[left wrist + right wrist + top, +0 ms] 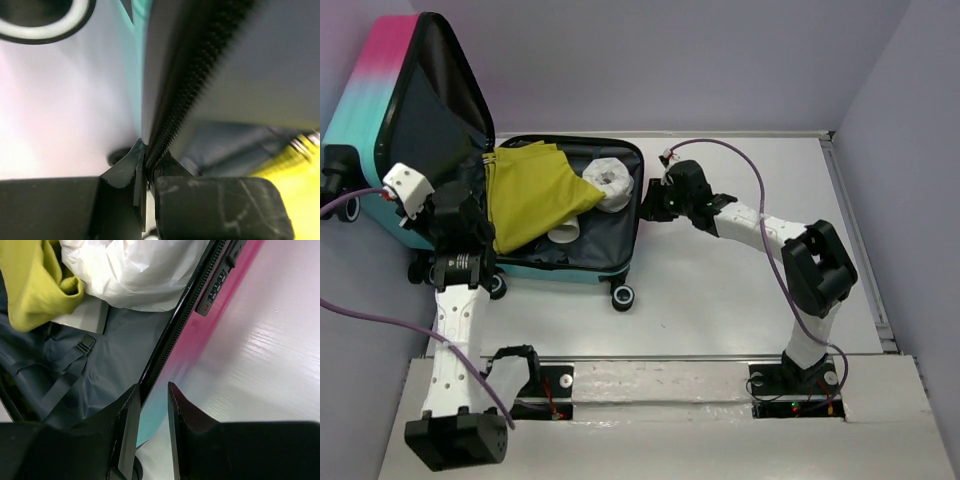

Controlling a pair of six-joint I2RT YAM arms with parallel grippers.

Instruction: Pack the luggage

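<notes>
The zippered rim of the luggage (pixel 192 80) is pinched between the fingers of the left gripper (pixel 146 162); yellow fabric (pixel 295 175) is seen to the gripper's right.

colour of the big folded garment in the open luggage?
Mustard yellow-green. The garment shows best in the top external view.

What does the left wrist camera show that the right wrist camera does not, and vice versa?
Only the left wrist view: the left gripper shut on the zip edge of the luggage, and what looks like a wheel at the top left. Only the right wrist view: the right gripper open beside the rim, a white bundle, a strap, a lock panel. Both: the yellow cloth, zip teeth, grey lining.
</notes>
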